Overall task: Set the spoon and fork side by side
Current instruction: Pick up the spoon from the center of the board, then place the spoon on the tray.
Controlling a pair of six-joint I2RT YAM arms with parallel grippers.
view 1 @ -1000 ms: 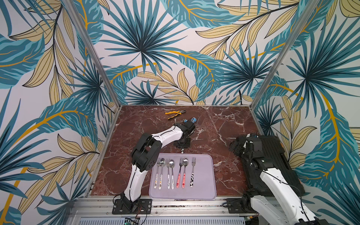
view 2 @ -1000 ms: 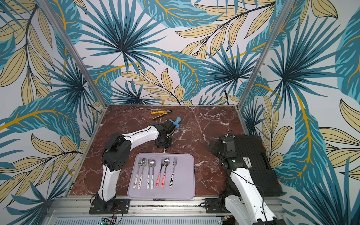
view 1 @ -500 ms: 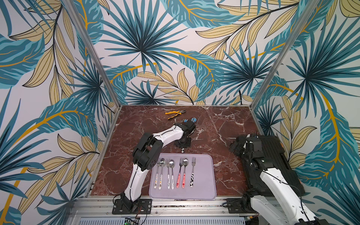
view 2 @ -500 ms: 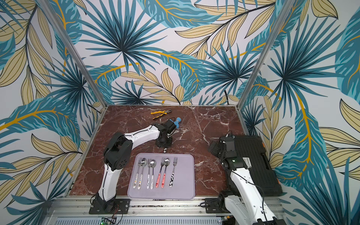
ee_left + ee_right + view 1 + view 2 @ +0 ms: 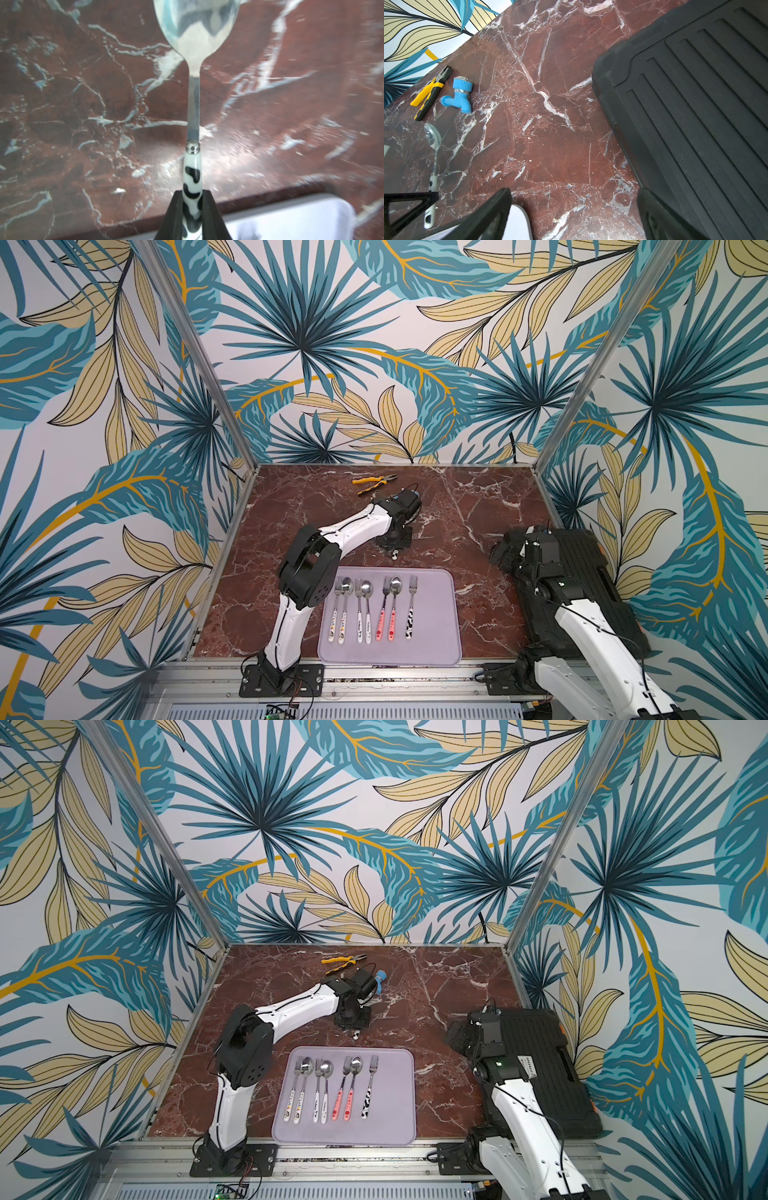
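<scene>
I hold the left gripper clamped tight on the cow-spotted handle of the spoon, over the marble table just beyond the tray. The matching fork lies there, at the row's right end. Right gripper (parked) has fingers wide apart and holds nothing.

The spoon is behind the tray, pliers and tap farther back.

Cow-print spoon between clamped jaws
</scene>
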